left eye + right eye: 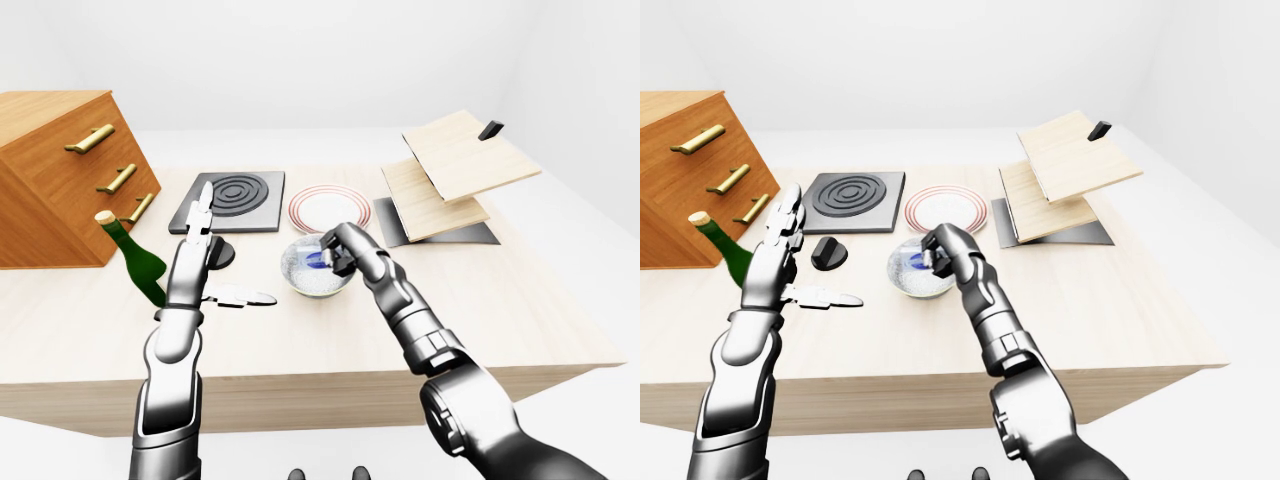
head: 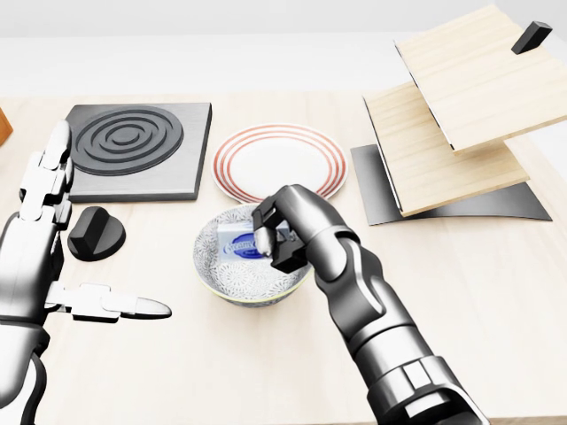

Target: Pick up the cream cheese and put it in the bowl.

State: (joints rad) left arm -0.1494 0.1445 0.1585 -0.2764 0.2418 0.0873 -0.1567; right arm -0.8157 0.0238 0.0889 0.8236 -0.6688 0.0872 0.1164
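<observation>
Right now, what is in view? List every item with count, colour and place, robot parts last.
cream cheese: one, white and blue box, inside the bowl under the right hand's fingers
bowl: one, grey patterned, table centre
plate: one, white with red rings, above the bowl
hob: one, black, left of the plate
knob: one, black, below the hob
bottle: one, green, far left
drawer unit: one, wooden, left
shelf rack: one, wooden, right
left hand: open, left of the bowl
right hand: over the bowl, grip unclear
</observation>
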